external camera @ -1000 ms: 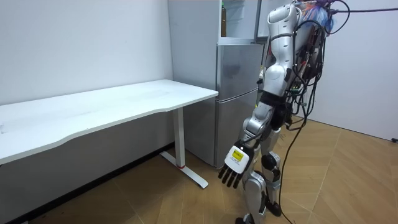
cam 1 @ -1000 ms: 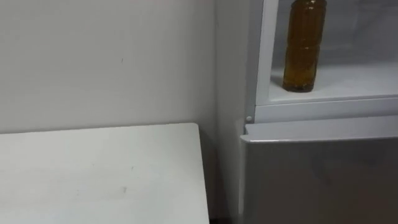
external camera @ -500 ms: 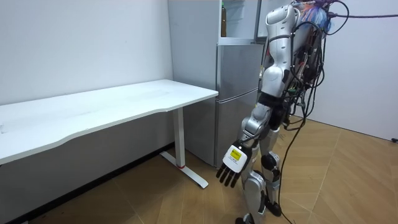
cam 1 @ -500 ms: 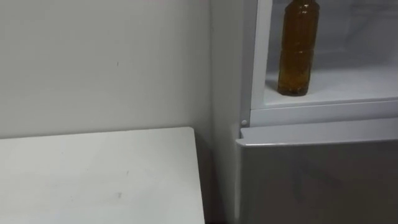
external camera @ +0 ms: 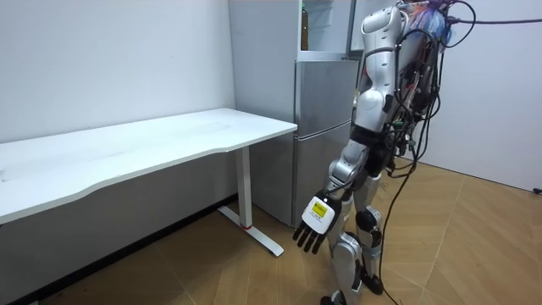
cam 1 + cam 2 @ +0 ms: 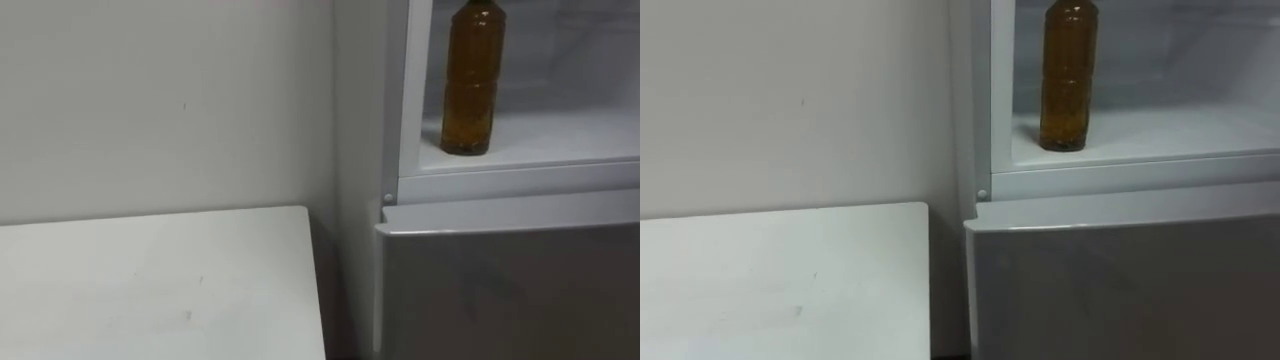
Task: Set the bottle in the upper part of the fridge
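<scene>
Room view: the robot stands upright on the wood floor [image 5: 474, 246], close before a tall grey fridge [image 5: 322, 127]. A long white desk [image 5: 152, 144] runs off to the room view's left, with its near end just beside the fridge. The left arm hangs straight down along the leg.

Eye views, closer in: pale wall [image 6: 150, 100] above the desk corner, with a narrow dark gap between the desk edge and the fridge side. The grey lower door [image 6: 510, 280] is closed, its top edge just under a white sill. Above the sill the upper compartment [image 6: 570, 60] stands open, with a white shelf [image 6: 560, 135] inside.

The bottle [image 6: 470, 85] is clear ribbed plastic, filled with amber-brown liquid. It stands upright on the shelf near the compartment's left wall and front edge. Its top is cut off by the frame.

In the room view the left robot hand [image 5: 312, 227] hangs at about knee height with its back to the camera. The fingers are straight, slightly spread and pointing at the floor, and they hold nothing. The bottle sits high in the upper compartment, well apart from this hand.
</scene>
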### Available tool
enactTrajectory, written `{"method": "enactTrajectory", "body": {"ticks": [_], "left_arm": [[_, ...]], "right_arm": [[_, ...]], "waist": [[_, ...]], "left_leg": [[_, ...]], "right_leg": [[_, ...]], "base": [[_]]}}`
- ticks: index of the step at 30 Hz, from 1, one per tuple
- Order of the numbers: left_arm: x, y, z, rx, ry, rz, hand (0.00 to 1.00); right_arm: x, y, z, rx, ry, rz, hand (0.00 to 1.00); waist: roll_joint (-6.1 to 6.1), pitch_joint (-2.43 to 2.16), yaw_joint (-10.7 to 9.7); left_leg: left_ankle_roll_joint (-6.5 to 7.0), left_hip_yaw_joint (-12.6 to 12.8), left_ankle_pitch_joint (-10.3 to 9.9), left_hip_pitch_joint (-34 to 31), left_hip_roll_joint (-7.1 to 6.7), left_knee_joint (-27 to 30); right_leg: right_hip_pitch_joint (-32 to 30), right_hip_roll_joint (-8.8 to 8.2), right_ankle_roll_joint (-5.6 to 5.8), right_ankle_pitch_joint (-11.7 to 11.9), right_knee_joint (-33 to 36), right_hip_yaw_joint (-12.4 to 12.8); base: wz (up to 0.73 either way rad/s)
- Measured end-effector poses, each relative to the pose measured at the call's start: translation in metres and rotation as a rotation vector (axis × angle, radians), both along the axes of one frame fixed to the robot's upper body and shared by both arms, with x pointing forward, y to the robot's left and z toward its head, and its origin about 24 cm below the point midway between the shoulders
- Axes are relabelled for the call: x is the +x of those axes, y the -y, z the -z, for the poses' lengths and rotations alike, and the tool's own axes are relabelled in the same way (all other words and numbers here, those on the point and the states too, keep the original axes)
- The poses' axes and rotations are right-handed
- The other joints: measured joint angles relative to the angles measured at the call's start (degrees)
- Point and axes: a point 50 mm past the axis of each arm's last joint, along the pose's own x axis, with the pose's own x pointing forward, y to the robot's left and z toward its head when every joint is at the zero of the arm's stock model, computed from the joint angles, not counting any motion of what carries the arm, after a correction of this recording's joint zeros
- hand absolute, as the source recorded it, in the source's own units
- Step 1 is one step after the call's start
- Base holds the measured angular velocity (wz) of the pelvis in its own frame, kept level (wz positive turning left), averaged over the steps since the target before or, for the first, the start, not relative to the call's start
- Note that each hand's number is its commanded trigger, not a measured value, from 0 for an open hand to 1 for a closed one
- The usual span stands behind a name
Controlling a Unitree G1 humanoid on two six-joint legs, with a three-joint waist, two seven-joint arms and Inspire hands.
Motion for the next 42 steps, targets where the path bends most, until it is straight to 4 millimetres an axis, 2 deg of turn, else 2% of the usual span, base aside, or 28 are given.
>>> {"method": "enactTrajectory", "body": {"ticks": [5, 11, 15, 19, 23, 26, 28, 34, 38, 42], "left_arm": [[0.0, 0.001, 0.0, 0.002, 0.0, 0.006, 0.0], [0.0, -0.001, 0.0, 0.023, -0.001, 0.004, 0.0], [0.001, -0.002, -0.001, 0.028, 0.006, 0.004, 0.0], [0.001, -0.003, -0.001, 0.03, 0.017, -0.008, 0.0], [0.0, -0.009, -0.003, 0.041, 0.019, -0.026, 0.0], [0.0, -0.013, -0.004, 0.054, 0.024, -0.023, 0.0], [0.001, -0.016, -0.005, 0.061, 0.027, -0.018, 0.0], [0.003, -0.021, -0.007, 0.073, 0.044, -0.038, 0.0], [0.006, -0.023, -0.008, 0.074, 0.059, -0.031, 0.0], [0.007, -0.026, -0.009, 0.074, 0.058, -0.013, 0.0]], "right_arm": [[0.002, 0.002, -0.001, 0.026, 0.046, 0.082, 0.0], [0.01, 0.012, -0.006, 0.023, 0.134, 0.267, 0.0], [0.024, 0.017, -0.016, 0.011, 0.227, 0.354, 0.0], [0.041, 0.028, -0.034, -0.034, 0.343, 0.406, 0.0], [0.047, 0.04, -0.049, -0.069, 0.424, 0.479, 0.0], [0.045, 0.058, -0.064, -0.145, 0.466, 0.555, 0.0], [0.05, 0.07, -0.082, -0.188, 0.548, 0.614, 0.0], [0.055, 0.092, -0.121, -0.284, 0.718, 0.696, 0.0], [0.061, 0.105, -0.145, -0.352, 0.798, 0.679, 0.0], [0.079, 0.109, -0.179, -0.433, 0.943, 0.647, 0.0]], "waist": [[0.08, -0.02, -1.0], [-0.17, -0.11, -2.3], [-0.38, -0.25, -2.5], [-0.61, -0.22, -2.5], [-1.21, -0.21, -2.9], [-1.74, -0.18, -2.7], [-2.15, -0.22, -2.9], [-3.47, -0.27, -2.9], [-3.62, -0.28, -3.2], [-3.84, -0.38, -4.1]], "left_leg": [[0.0, 0.0, 0.0, 0.1, -0.02, 0.0], [0.0, 0.1, 0.0, 0.0, -0.05, -0.1], [0.0, 0.3, 0.0, -0.1, -0.14, -0.1], [0.02, 0.3, 0.0, -0.1, -0.34, 0.1], [0.02, 0.2, 0.0, -0.1, -0.39, 0.0], [0.03, 0.2, 0.0, -0.2, -0.53, 0.0], [0.03, 0.2, 0.0, -0.6, -0.62, 0.0], [0.04, 0.2, 0.0, -1.1, -0.81, -0.1], [0.04, 0.3, 0.0, -1.2, -0.92, -0.1], [0.04, 0.3, 0.0, -1.7, -0.88, 0.0]], "right_leg": [[-0.1, 0.0, 0.0, 0.0, 0.2, 0.2], [-0.4, -0.02, 0.03, -0.1, 0.6, 0.4], [-1.0, -0.1, 0.02, -0.2, 1.3, 0.7], [-1.3, -0.37, 0.18, -0.5, 1.9, 0.8], [-1.3, -0.47, 0.22, -0.5, 1.9, 0.4], [-1.3, -0.61, 0.41, -0.6, 2.0, 0.4], [-1.8, -0.66, 0.44, -0.7, 2.0, 0.5], [-2.4, -0.75, 0.54, -0.7, 1.9, 0.6], [-2.5, -0.89, 0.66, -0.8, 1.8, 0.6], [-2.9, -0.87, 0.6, -0.8, 1.9, 0.4]], "base": [[-0.01], [-0.01], [-0.03], [0.0], [0.02], [0.0], [0.0], [0.0], [0.0], [0.01]]}}
